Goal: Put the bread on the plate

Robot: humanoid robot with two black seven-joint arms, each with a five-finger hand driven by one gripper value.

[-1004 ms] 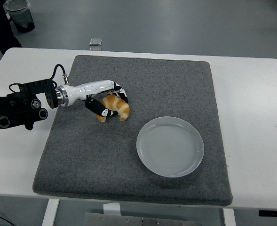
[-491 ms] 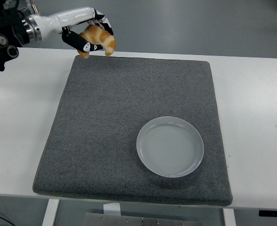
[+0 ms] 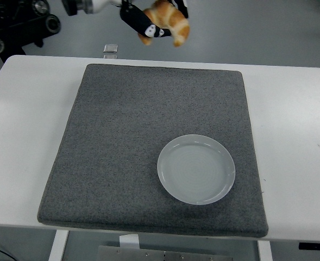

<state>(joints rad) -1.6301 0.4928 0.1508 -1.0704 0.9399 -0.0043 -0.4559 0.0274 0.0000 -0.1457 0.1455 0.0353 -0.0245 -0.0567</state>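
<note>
One camera sits high on the robot's side, looking forward and down. It takes in most of the white table [image 3: 290,109], near edge at the bottom, floor beyond at the top. No second view overlaps it.

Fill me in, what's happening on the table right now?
The left robot hand is gripping the bread, a croissant, and holds it high in the air near the top of the view. The plate sits empty on the grey mat, toward its near right side. The bread is not yet over the plate. The right arm is out of view.
</note>
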